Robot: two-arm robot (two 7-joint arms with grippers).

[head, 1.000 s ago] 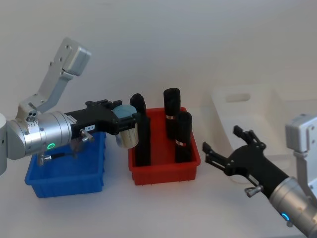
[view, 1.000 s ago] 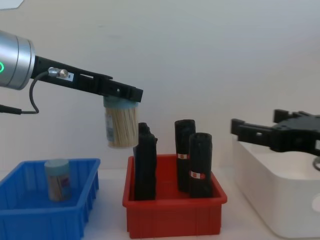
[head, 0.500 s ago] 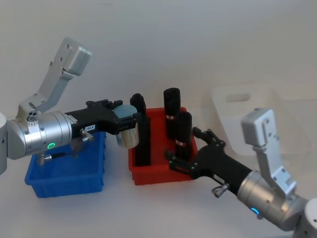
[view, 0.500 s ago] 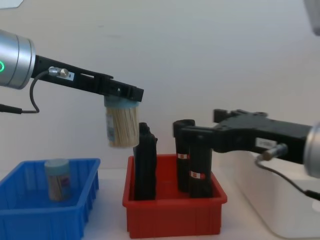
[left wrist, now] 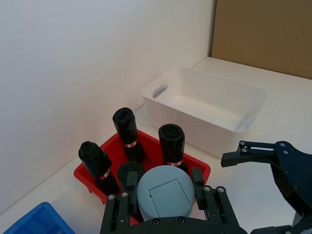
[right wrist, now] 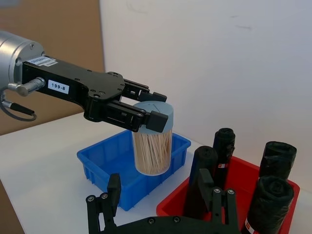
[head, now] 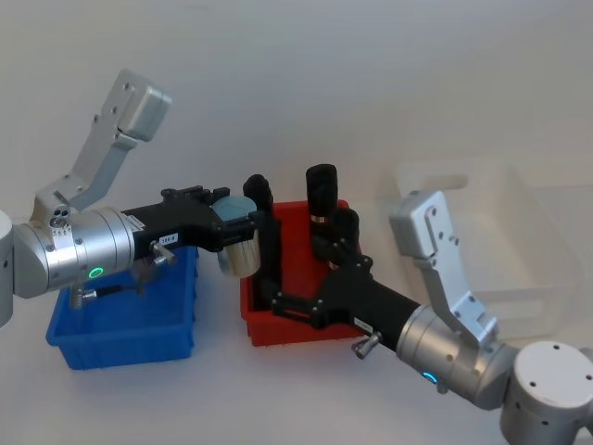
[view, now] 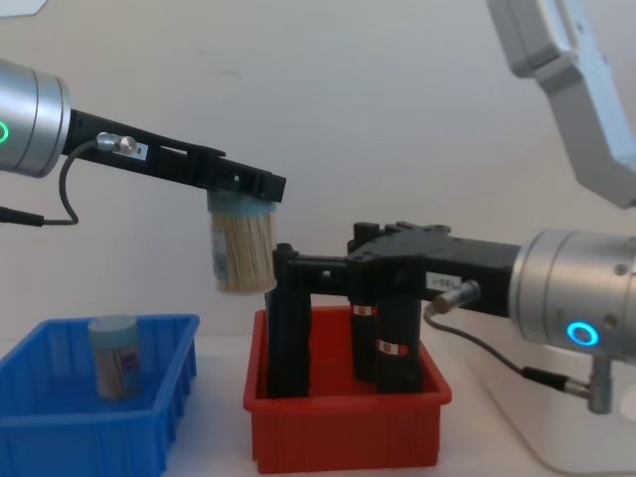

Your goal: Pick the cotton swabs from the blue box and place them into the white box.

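Cotton swabs, held jar (view: 243,253): clear, with a pale blue lid and tan sticks packed upright; hangs in the air well above the table, over the gap between the blue box and the red bin.
Left claw (view: 248,187): clamped on the held jar's lid from both sides; its arm reaches in from the left above the blue box.
Cotton swabs, second jar (view: 114,353): stands upright inside the blue box, lid on, toward the middle as the chest view shows it.
Blue box (head: 120,343): ribbed sides; leftmost container on the table, just beside the red bin.
Right claw (right wrist: 158,192): fingers (right wrist: 113,187) spread wide, gripping nothing; reaches in from the right across the front of the red bin, about level with the tops of the rolls and lower than the jar's lid. The held jar lies ahead of the open gap, apart from both fingers.
Red bin (head: 306,329): sits between the blue box and the white box.
Black rolls (left wrist: 126,124): four, upright in the red bin, with red-white label bands.
White box (left wrist: 195,131): large, with rounded corners and a handle slot in one end wall; rightmost on the table, near the red bin.
Table (head: 278,399): white; carries the three containers in a row.
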